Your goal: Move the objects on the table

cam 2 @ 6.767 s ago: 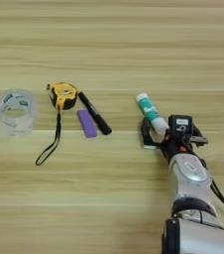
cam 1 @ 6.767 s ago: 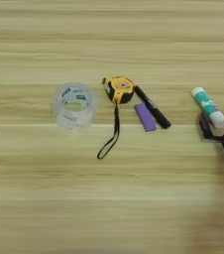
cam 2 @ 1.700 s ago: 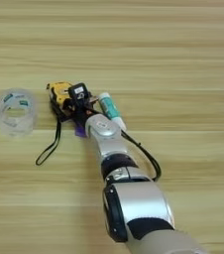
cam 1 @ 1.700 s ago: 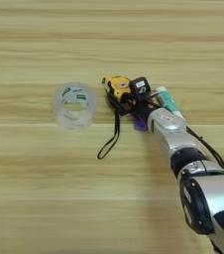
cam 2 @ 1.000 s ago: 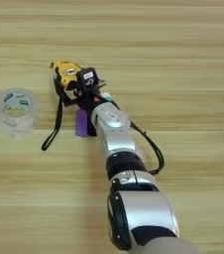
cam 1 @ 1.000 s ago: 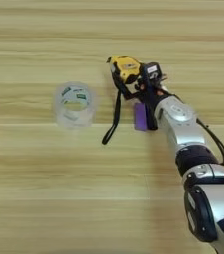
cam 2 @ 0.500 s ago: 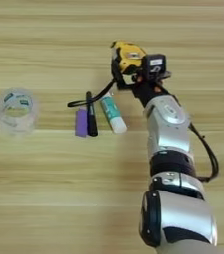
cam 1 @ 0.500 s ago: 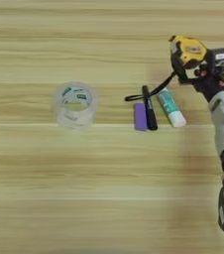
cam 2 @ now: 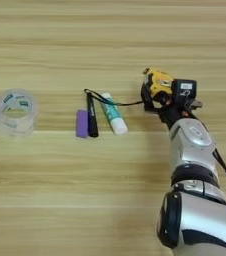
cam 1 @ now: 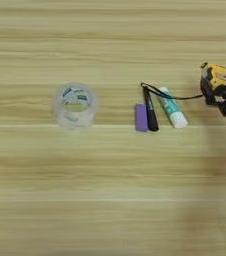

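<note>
Tape measure: yellow-and-black plastic-cased tape measure (cam 2: 158, 85) with a thin black strap (cam 2: 116, 103), at the right of the group, in the grip of the robot's black two-fingered right gripper (cam 2: 161, 100).
Jaws: closed around the tape measure's case; the case hangs clear above the worktop.
Strap: trails left from the case, across the top of the glue stick, to the marker's far tip.
Handling, tape measure: probably the heaviest item here, hard-shelled and stiff; best taken across the case, as the limp strap would swing and snag its neighbours.
Glue stick: white tube with teal label (cam 2: 111, 118), lying slanted just right of the marker; likely light and prone to roll; grip across the middle.
Marker: slim black marker pen (cam 2: 91, 121), touching or nearly touching the purple piece; light, likely slippery.
Purple piece: small flat purple rectangle (cam 2: 82, 124); low-lying, so probably awkward to pinch.
Tape roll: clear adhesive tape roll (cam 1: 74, 105), well apart to the left; light, hollow, graspable across the rim.
Worktop: broad light tan wooden surface (cam 1: 110, 200).
Right eye view only: silver forearm (cam 2: 191, 150) and whole gripper.
Left eye view: only the dark gripper edge at the right border, with more bare wood left of the roll.
</note>
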Controlling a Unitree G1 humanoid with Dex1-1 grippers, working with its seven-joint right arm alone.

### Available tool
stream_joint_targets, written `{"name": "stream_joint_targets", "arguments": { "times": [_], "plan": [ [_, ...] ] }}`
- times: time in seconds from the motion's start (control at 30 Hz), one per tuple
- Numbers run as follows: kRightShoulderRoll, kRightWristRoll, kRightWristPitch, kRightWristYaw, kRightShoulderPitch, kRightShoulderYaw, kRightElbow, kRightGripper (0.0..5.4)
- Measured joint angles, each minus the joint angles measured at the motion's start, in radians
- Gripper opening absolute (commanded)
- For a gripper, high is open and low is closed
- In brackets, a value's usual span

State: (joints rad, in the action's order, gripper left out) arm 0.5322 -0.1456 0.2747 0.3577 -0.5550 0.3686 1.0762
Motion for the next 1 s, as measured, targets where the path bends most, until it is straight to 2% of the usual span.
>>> {"name": "stream_joint_targets", "arguments": {
  "times": [0.4,1.0],
  "plan": [
    [-0.025,0.06,0.018,-0.024,0.017,-0.064,0.091,4.31],
    [-0.017,0.08,0.041,-0.07,0.011,-0.074,0.12,4.31]
  ]
}}
